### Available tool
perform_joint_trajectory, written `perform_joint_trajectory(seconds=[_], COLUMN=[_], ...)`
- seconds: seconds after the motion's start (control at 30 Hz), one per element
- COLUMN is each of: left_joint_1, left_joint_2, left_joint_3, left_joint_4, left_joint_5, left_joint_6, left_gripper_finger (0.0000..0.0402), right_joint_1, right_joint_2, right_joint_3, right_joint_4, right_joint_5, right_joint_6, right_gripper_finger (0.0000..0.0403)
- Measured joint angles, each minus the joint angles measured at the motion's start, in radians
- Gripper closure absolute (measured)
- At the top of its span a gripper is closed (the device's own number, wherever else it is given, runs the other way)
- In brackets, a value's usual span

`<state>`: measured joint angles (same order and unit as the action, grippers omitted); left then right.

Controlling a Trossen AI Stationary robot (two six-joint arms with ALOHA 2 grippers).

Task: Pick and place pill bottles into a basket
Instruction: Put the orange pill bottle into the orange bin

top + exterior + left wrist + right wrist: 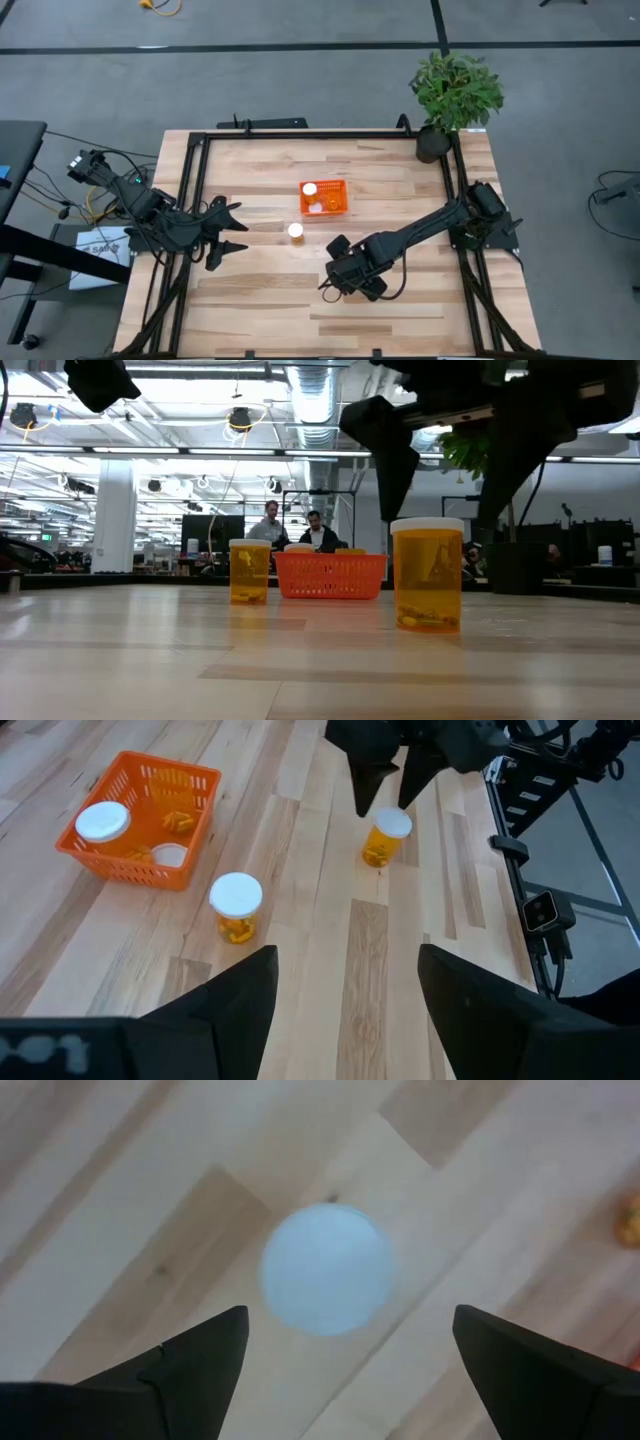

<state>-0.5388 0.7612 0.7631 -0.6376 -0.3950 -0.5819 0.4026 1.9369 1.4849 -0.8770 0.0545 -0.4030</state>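
The orange mesh basket (pixel 323 198) stands mid-table and holds two pill bottles. Another pill bottle (pixel 296 231) stands on its base just near of the basket. A further bottle (pixel 387 835) stands toward the near right; the right arm hides it in the high view. My right gripper (pixel 390 785) hangs open over it, pointing down, one finger on either side at about cap height, touching nothing. The white cap (pixel 327 1268) shows between the fingers. My left gripper (pixel 232 230) waits open at the table's left.
A potted green plant (pixel 455 95) stands at the far right corner. Black frame rails (pixel 300 135) run along the table's edges. Bare wood lies along the near edge and between the two arms. People sit in the room beyond the table (pixel 295 525).
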Motion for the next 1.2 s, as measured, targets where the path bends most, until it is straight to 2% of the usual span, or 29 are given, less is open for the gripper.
perform_joint_trajectory(seconds=[0.53, 0.87, 1.2], left_joint_1=[0.000, 0.000, 0.000], left_joint_2=[0.000, 0.000, 0.000], left_joint_3=[0.000, 0.000, 0.000], left_joint_4=[0.000, 0.000, 0.000], left_joint_5=[0.002, 0.050, 0.050], left_joint_6=[-0.001, -0.005, -0.013], left_gripper_finger=[0.0170, 0.0170, 0.0170], right_joint_1=[-0.002, -0.006, -0.028], right_joint_2=[0.016, 0.015, 0.079], right_joint_3=[-0.002, -0.001, 0.009], right_joint_4=[0.021, 0.041, 0.041], right_joint_5=[-0.057, -0.068, -0.061], right_joint_6=[-0.087, -0.122, -0.120], right_gripper_finger=[0.0058, 0.0058, 0.0058])
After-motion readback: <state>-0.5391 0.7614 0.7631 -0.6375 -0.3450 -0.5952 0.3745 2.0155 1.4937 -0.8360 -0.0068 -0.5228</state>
